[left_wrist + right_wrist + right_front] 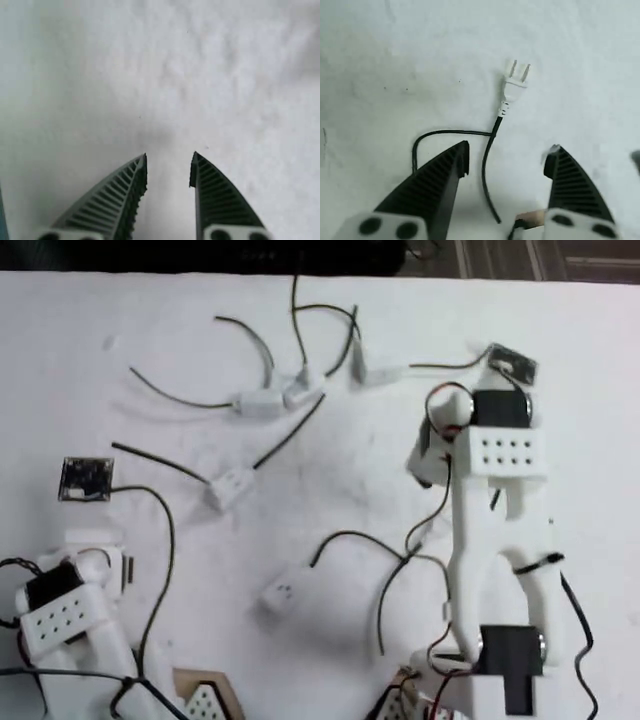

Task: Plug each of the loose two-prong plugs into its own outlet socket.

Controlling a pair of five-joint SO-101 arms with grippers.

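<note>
Plug [515, 82] lies loose on table [370, 50]; right tool [509, 147] and left tool [169, 155] released.

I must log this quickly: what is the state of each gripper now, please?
Left gripper: open, holding nothing.
Right gripper: open, holding nothing; a plug and its cord lie below it, untouched.

White counter [60, 360] seen from above, its surface matte, with faint grey scuffs and smudges near the middle. Beyond its far edge runs a dark strip [200, 255]; at far right this meets brownish floor [590, 258] crossed by pale lines. Lighting is even, shadows soft.
</note>
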